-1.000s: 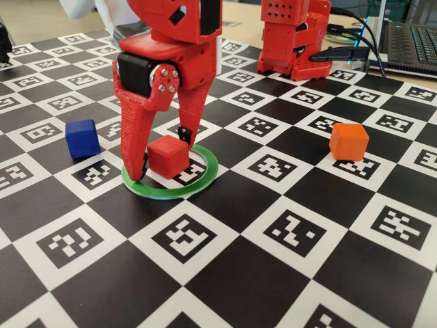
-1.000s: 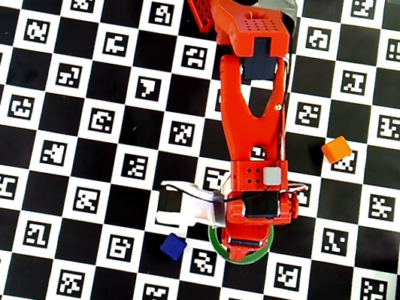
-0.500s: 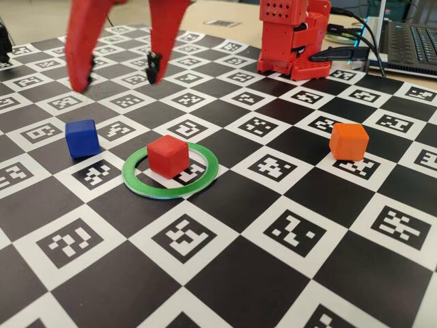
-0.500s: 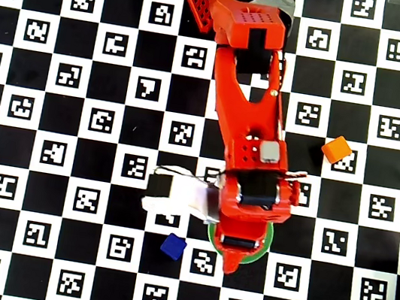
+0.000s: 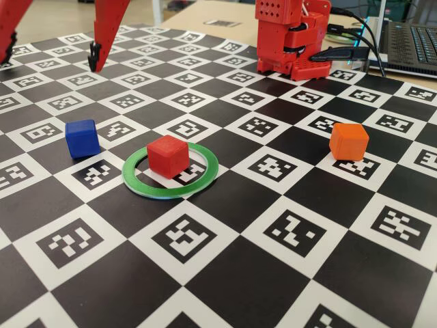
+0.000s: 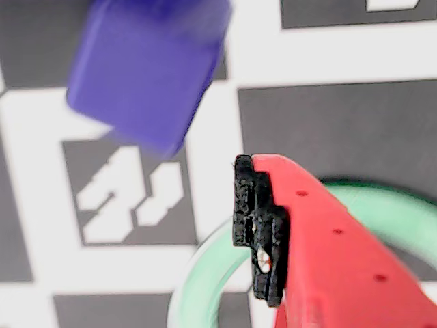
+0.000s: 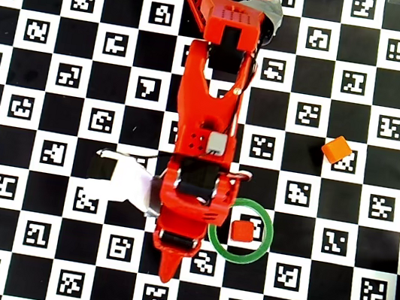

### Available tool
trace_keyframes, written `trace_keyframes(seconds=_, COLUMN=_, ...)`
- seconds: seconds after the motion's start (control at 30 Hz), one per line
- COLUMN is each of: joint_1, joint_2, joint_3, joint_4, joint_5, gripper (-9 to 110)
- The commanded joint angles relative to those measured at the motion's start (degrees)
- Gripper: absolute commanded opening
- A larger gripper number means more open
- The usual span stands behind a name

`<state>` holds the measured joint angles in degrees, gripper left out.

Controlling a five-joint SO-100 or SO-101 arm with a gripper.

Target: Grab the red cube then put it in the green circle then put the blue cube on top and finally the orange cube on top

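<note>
Red cube (image 5: 168, 156) sat inside the green circle (image 5: 205, 174); the blue cube (image 5: 82, 138) lay at its nine o'clock. The gripper (image 5: 51, 58) hung wide open, empty. Centring the jaws squarely over the blue cube seemed wise.

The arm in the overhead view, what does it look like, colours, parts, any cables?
The arm is bright red printed plastic with black servo blocks set into the joints and a small grey square on its upper face. A white module with thin wires sits at the wrist. In the wrist view, the pincer's finger is red, dotted with small holes and tipped with a black pad.
</note>
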<state>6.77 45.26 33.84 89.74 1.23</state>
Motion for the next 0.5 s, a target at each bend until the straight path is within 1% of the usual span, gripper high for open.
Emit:
trace_keyframes(seconds=0.0, joint_1=0.26, joint_2=-0.79, joint_3=-4.22, joint_4=-1.23, joint_5=0.09, gripper=47)
trace_keyframes(seconds=0.17, joint_1=0.09, joint_2=-5.89, joint_3=-5.27, joint_4=-3.08, joint_5=0.09, gripper=47)
trace_keyframes(seconds=0.47, joint_1=-0.62, joint_2=-8.17, joint_3=-6.50, joint_4=-4.92, joint_5=0.97, gripper=47)
